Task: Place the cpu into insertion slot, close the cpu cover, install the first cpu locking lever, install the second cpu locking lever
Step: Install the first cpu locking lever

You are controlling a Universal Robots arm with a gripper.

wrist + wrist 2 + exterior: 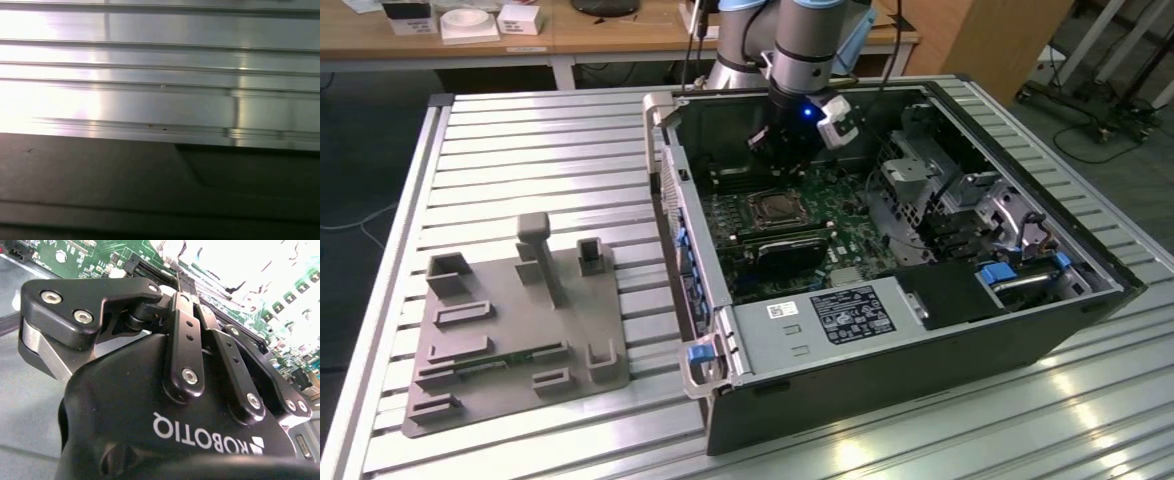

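Claw (180, 277) linkage sits closest in the second wrist view; finger state cannot be determined. Cpu cover (775, 210) lies on the motherboard socket, inside the computer case (907, 340) on the tabletop (534, 130).

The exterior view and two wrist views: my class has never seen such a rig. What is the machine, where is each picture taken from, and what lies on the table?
The machine is a robot arm reaching down into an open computer case on a ribbed metal table. The exterior view looks from off the arm. Both wrist cameras ride on the arm: the second wrist view shows the black gripper above the green motherboard; the first wrist view shows the table's metal slats. Inside the case sits the square CPU socket. A grey fixture block lies toward the exterior view's left.
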